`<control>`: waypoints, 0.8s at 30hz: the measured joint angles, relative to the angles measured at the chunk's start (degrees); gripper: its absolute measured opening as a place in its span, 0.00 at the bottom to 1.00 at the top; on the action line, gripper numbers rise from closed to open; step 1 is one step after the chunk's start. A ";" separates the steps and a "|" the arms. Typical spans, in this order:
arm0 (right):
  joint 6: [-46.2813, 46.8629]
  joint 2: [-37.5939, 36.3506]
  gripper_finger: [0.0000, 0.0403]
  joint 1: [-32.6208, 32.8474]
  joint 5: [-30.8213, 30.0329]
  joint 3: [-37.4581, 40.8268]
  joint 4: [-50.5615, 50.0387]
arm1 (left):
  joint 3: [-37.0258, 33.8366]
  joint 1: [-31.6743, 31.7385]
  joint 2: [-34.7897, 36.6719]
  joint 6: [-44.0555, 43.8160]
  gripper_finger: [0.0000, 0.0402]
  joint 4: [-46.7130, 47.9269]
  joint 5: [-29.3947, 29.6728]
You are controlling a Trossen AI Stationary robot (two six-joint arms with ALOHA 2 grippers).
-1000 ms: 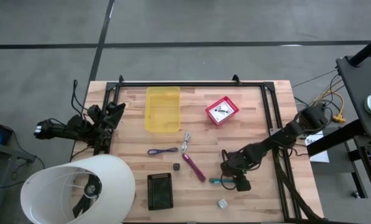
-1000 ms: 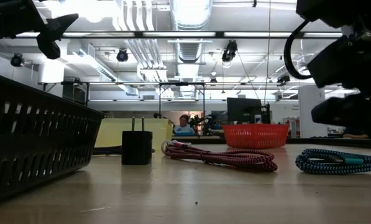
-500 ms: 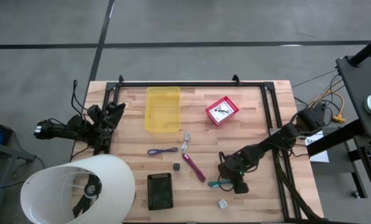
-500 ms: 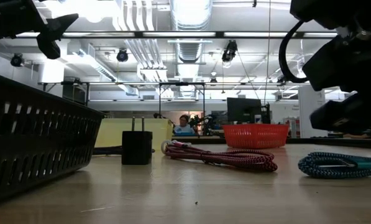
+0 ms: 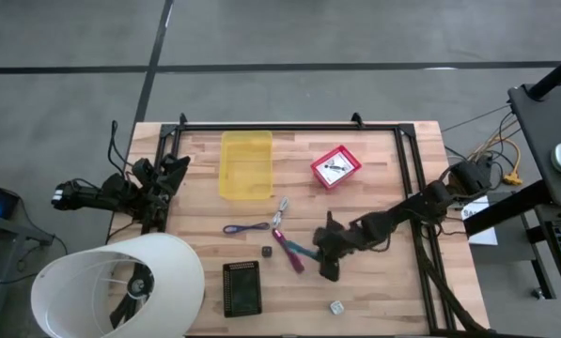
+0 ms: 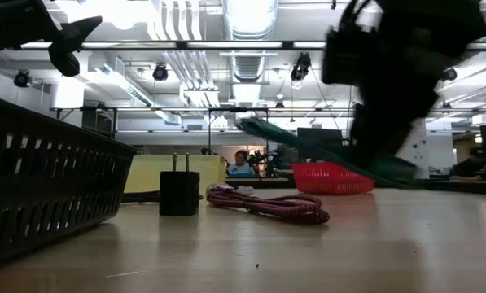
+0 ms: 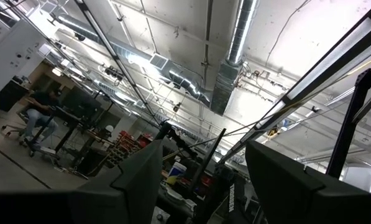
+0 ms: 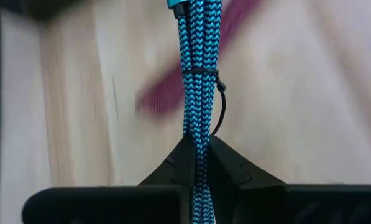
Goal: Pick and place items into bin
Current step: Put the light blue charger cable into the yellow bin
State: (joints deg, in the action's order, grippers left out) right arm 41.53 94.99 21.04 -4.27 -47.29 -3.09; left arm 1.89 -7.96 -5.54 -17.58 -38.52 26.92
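Observation:
A teal braided cable bundle (image 8: 197, 62), tied with a thin black tie, is up off the table with my right gripper (image 8: 199, 155) shut on it; from above the gripper (image 5: 319, 252) is at the table's middle, just right of a magenta cable bundle (image 5: 292, 252). A purple loop (image 5: 245, 228), a small pale metal piece (image 5: 281, 214), a dark cube (image 5: 267, 252) and a clear cube (image 5: 336, 306) lie on the wood. My left gripper (image 5: 175, 167) waits open at the table's left edge, its camera turned toward the ceiling. My right gripper pinches one end of the teal bundle (image 8: 199, 144) between its two fingertips (image 8: 173, 167). The bundle runs straight out ahead of the fingers, along them, toward the table's left. In the low view it hangs slanted, clear of the table (image 6: 308, 146).
A yellow bin (image 5: 246, 164) and a red basket (image 5: 335, 166) holding a white packet stand at the back. A black slotted basket (image 5: 241, 286) sits near the front edge, and a white lamp shade (image 5: 120, 286) covers the front left corner. A black frame (image 5: 289, 125) borders the table.
My right gripper has shut on the teal cable bundle, which lay on the table at the front right. It has lifted the bundle clear and carried it toward the table's left and a little farther back, up to the magenta cable.

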 joint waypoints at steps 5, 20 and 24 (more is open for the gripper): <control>-2.43 -0.01 0.03 -3.18 -7.33 -0.02 11.14 | 0.00 0.02 -0.04 0.00 0.53 -0.02 -0.02; -12.01 -0.04 0.03 -18.80 -6.07 -0.02 40.65 | 2.89 0.04 -11.77 1.63 0.53 0.48 0.54; -12.25 -0.04 0.03 -21.67 -1.50 -1.10 40.87 | 5.36 0.11 -18.09 2.00 0.53 0.48 0.55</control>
State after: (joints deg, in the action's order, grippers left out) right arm 29.28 94.96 -0.63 -5.77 -48.38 37.78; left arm 7.25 -7.85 -23.63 -15.58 -38.04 27.46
